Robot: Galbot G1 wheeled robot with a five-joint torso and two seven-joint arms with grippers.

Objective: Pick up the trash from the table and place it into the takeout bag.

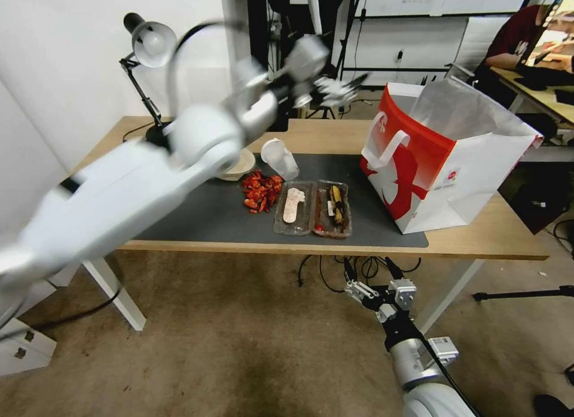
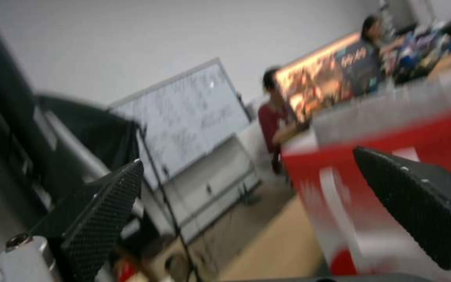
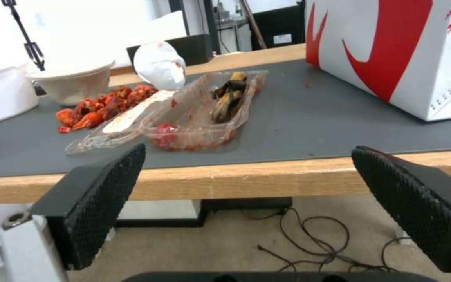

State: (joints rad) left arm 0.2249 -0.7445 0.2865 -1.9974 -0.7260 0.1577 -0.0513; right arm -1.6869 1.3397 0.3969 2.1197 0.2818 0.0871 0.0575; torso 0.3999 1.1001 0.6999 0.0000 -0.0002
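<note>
Above the desk's (image 1: 478, 238) far edge, the empty, spread left tool (image 1: 335, 89) should probably descend squarely over the white bowl.

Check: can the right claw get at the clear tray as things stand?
Probably yes. The right claw hangs open in front of the table edge, facing the tray near that edge; it must first move in over the edge. Nothing stands between.

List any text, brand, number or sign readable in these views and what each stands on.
Screen behind: a timer reading "00:40".
Takeout bag: small round red logo, too small to read; red graphic, no legible words.
Whiteboard behind: handwriting, too blurred.
Label on the right gripper arm: too small.
</note>
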